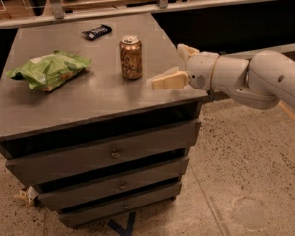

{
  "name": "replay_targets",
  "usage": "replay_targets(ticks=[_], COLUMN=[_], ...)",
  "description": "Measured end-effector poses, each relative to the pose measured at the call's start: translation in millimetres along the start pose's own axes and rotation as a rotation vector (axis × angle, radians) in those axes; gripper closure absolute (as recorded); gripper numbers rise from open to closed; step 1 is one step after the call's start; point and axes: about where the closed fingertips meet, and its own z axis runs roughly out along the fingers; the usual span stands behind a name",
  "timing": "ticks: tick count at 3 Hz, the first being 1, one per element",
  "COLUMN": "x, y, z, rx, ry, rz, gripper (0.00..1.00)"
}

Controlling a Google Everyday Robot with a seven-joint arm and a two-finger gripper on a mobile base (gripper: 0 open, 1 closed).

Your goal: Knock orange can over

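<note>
The orange can (131, 58) stands upright on the grey cabinet top (88, 102), right of its middle; it is copper-orange with a silver top and pull tab. My gripper (176, 65) comes in from the right on a white arm (250, 77), just over the cabinet's right edge and to the right of the can. Its two cream fingers are spread apart and hold nothing: one fingertip (162, 81) points at the can's lower right with a small gap, the other (186, 50) is farther back.
A green crinkly chip bag (49, 70) lies on the left of the top. A black snack bar (97, 31) lies at the back behind the can. Drawers (108, 154) are below. A railing (157, 4) runs behind. Speckled floor (246, 181) lies to the right.
</note>
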Motion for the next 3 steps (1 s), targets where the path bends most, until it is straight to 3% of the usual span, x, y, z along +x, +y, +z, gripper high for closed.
replay_targets(ticks=[3], x=[-9], y=[-10], z=[59], rx=[-0.074], ry=[-0.02], rz=[0.028], gripper=[0.0])
